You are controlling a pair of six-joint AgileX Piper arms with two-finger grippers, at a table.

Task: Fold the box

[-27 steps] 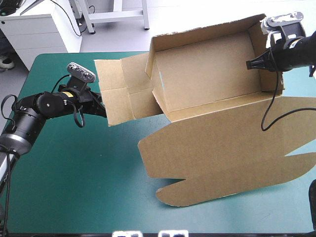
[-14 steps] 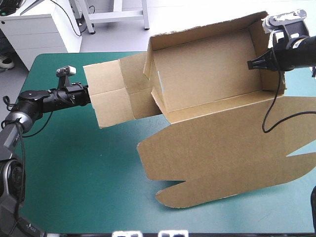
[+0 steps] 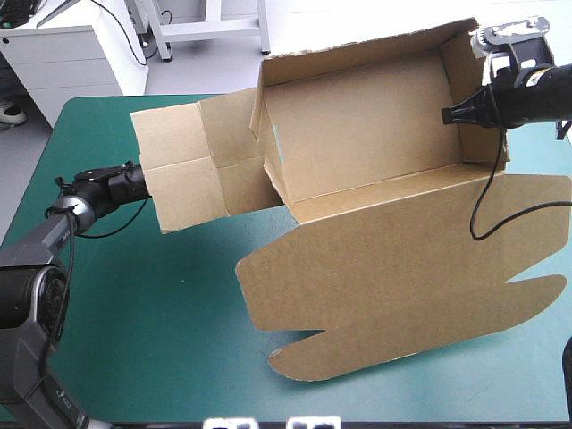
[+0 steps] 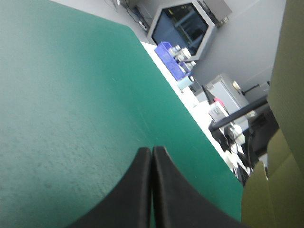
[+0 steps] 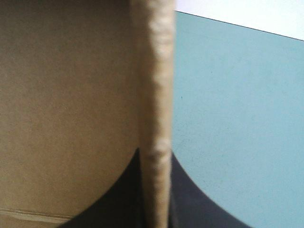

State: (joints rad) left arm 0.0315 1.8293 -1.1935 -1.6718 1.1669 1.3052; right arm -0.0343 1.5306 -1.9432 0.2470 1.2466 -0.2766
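The box [image 3: 366, 125] runs left to right; its lid [image 3: 402, 268] points nearward.

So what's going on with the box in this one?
The brown box sits half formed on the teal-green cover, with walls raised around an open tray and the lid lying flat toward the near edge. The right end effector is shut on the right end wall. The left end effector is shut on nothing, underneath the unfolded left flap.
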